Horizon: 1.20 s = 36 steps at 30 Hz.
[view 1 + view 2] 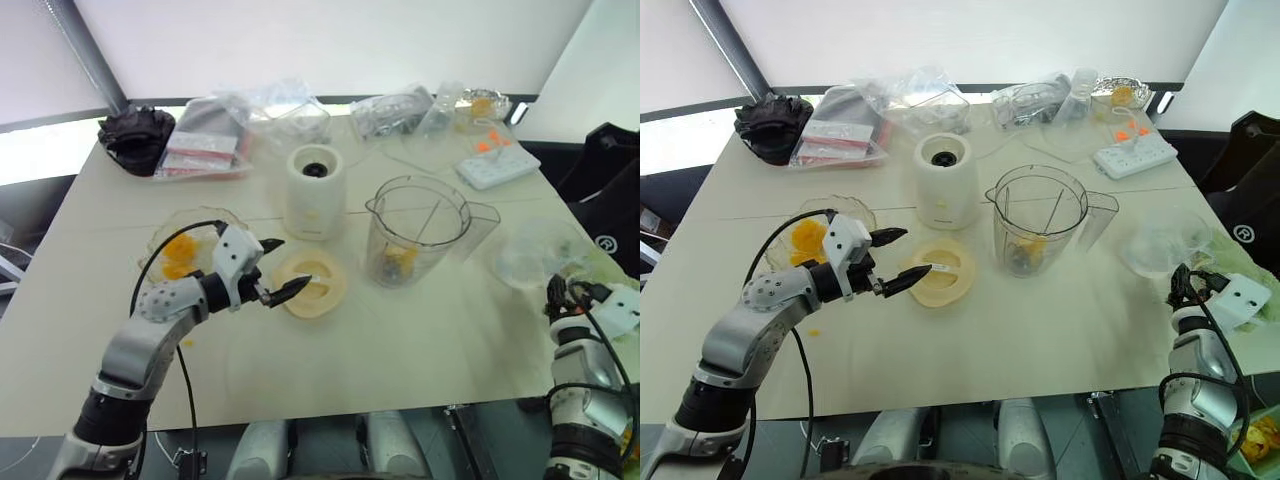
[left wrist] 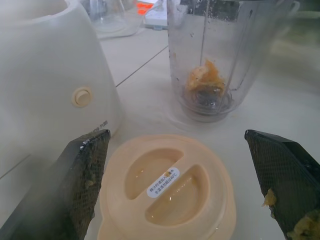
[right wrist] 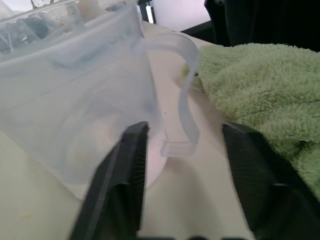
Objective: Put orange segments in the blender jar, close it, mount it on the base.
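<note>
Cream-white surface (image 1: 400,340), catalogued from the head views. Item one: the blender jar (image 1: 418,232), clear ribbed plastic, upright just right of centre, lid off, with a few orange segments (image 1: 401,260) lying at its bottom around the blade. Item two: the base (image 1: 315,192), squat cream cylinder with dark top socket, standing at the jar's 9 o'clock, near it but apart. Item three: flat round cream lid (image 1: 310,283), lying on the surface at the base's 6 o'clock and the jar's 8 o'clock. Item four: scalloped glass bowl (image 1: 176,243) holding more yellow-orange pieces, at the lid's 9 o'clock. Item five: left gripper (image 1: 278,268), jaws wide apart and empty, hovering at the lid's 9 o'clock edge; in the left wrist view its fingers (image 2: 80,185) flank the lid, with pulp stuck to the pads. Item six: frosted measuring jug (image 1: 538,252), at the jar's 3 o'clock near the surface's edge. Item seven: right gripper (image 3: 184,175), jaws parted and holding nothing, set either side of the jug's handle without touching it, a green towel (image 3: 260,95) beside it. Item eight: bags, a black object and a white tray along the far edge at 12 o'clock.
</note>
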Available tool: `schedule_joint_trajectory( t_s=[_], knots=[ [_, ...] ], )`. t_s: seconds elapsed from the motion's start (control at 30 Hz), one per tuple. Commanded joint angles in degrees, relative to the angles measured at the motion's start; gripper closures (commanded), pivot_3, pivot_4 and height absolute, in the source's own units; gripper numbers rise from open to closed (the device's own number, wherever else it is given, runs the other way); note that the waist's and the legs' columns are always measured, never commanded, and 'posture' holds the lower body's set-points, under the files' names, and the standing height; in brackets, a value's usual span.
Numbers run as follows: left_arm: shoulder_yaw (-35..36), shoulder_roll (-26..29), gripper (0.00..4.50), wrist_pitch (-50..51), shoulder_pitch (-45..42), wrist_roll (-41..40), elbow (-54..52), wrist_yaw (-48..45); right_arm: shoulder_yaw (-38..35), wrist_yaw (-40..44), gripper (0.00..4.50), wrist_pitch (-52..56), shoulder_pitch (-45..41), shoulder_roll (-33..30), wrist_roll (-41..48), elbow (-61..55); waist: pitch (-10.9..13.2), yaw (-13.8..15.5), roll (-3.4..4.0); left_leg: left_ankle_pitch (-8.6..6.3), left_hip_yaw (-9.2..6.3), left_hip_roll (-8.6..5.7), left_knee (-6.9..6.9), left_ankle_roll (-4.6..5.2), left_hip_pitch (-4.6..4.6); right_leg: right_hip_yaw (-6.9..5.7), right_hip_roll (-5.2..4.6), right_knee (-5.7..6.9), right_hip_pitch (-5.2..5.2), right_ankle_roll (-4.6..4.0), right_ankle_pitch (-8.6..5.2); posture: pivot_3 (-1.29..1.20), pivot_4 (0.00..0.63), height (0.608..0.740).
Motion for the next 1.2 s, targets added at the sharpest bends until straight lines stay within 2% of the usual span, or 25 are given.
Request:
schedule_joint_trajectory(
  t_s=[0.03,0.17,0.3,0.5,0.63,0.73,0.87,1.2],
  knots=[
    [0.2,0.1,0.00,-0.7,-0.8,0.0,-0.7,-0.3,-0.5,-0.3,0.02,-0.6,-0.4,-0.6,-0.4,-1.6,0.0,0.0,0.00,0.00,0.00,0.00,0.00,0.00,0.00,0.00,0.01,0.00,0.00,0.00,0.00,0.00,0.150,0.740],
    [0.3,0.2,0.00,-0.8,-0.7,0.0,-0.7,-0.4,-0.7,-0.2,0.02,-0.3,0.9,-0.3,-0.4,-2.9,0.0,0.1,0.00,0.00,0.00,0.00,0.00,0.00,0.01,0.00,0.01,0.00,0.00,0.00,0.00,0.00,0.150,0.740],
    [0.4,0.4,0.00,-1.1,-0.9,0.2,-0.1,-0.6,-0.4,0.6,0.02,1.5,6.3,0.5,0.2,-8.8,0.0,0.4,0.00,0.00,-0.02,0.01,-0.02,0.00,-0.01,-0.01,0.00,-0.01,0.00,0.01,-0.01,0.00,0.150,0.740],
    [0.6,1.4,0.00,-2.4,-1.7,0.9,2.1,-2.2,-0.1,0.6,0.02,5.5,15.2,2.6,1.4,-20.5,0.0,0.3,0.00,0.00,-0.04,0.06,-0.01,0.00,-0.03,-0.01,-0.03,-0.04,-0.01,0.02,-0.04,0.00,0.150,0.740],
    [0.5,4.5,0.00,-5.1,-4.2,2.1,7.5,-6.9,1.8,5.4,0.02,10.4,25.0,1.8,4.3,-34.7,0.0,0.4,0.13,0.00,-0.07,0.11,-0.02,0.00,-0.05,-0.02,-0.01,0.00,-0.05,0.00,-0.08,0.00,0.150,0.740],
    [-1.2,7.5,0.00,-7.5,-7.7,3.0,13.5,-13.5,0.9,11.9,0.02,15.8,30.4,-2.4,9.9,-43.7,-0.1,0.8,0.27,-0.01,-0.16,0.08,-0.11,0.00,-0.13,-0.13,-0.03,-0.04,-0.09,-0.03,-0.21,0.00,0.150,0.740],
    [-4.8,9.2,0.00,-13.7,-13.9,5.6,23.2,-22.6,-4.0,17.2,0.02,22.4,33.1,-9.4,17.6,-49.3,-0.1,1.8,0.25,-0.05,-0.19,0.00,-0.14,0.06,-0.26,-0.21,-0.07,-0.07,-0.17,0.05,-0.29,0.00,0.150,0.740],
    [-11.0,4.7,0.00,-28.7,-30.2,12.7,48.4,-36.4,-12.7,25.1,0.02,34.1,38.0,-20.5,30.8,-56.7,0.0,1.9,-0.22,-0.06,-0.19,-0.01,-0.01,0.07,-0.31,-0.29,-0.15,-0.12,-0.10,0.03,-0.29,0.00,0.150,0.740]
  ],
)
